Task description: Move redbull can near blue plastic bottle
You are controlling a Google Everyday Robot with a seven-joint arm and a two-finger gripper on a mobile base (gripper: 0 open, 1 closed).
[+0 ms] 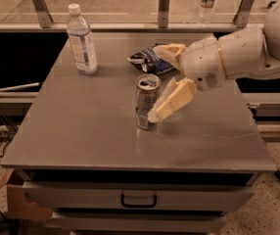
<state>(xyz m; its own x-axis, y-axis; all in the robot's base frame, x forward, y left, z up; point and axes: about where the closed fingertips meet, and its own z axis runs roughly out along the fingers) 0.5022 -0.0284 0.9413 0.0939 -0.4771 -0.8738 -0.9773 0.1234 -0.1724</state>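
Tabletop [81, 131]: redbull can [146, 102] beside spread jaws

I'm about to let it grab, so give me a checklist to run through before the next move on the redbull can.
1. Redbull can upright on the table: ok.
2. Gripper at the can, coming from its right, fingers spread: ok.
3. Can clamped: not ok, the jaws stand open.
4. Blue plastic bottle upright at the far left: ok.
5. Tabletop between can and bottle bare: ok.
6. Far finger clear of the snack bag: cannot tell.
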